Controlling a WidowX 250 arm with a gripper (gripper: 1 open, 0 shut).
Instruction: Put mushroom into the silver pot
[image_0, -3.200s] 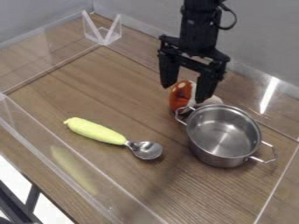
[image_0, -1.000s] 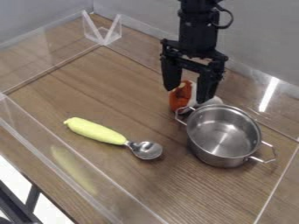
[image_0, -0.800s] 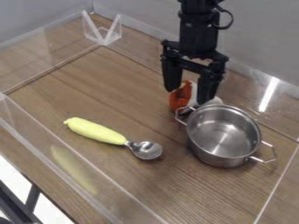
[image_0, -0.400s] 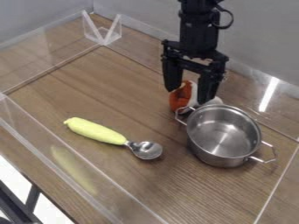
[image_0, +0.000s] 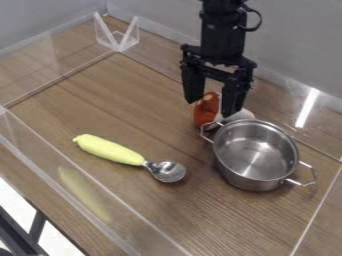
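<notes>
Toward the lower right of the frame, you have the silver pot (image_0: 255, 157), upright and with its mouth open; one loop handle points to the mushroom side, the other to the right edge. Left of it lies the yellow-handled spoon (image_0: 111, 150), apart from the pot, and you do not need it.

Just behind the pot's rim, right of centre, is the toy mushroom (image_0: 206, 109). It seems to lie on its side, orange-brown cap to the left and pale stem to the right, partly hidden by the near handle. Whether it touches the pot, I cannot tell.

Above and around the cap hang the black fingers of the gripper (image_0: 213, 98), spread wide and holding nothing.

I would judge the mushroom light and quite firm, so it should not need a strong squeeze. Its rounded cap is probably smooth, and pads closing high on the curve may slide off and roll it. Better you take it low, across its widest part, or by the thick stem if the pot leaves you room. Please be careful that a fingertip does not catch the loop handle.
</notes>
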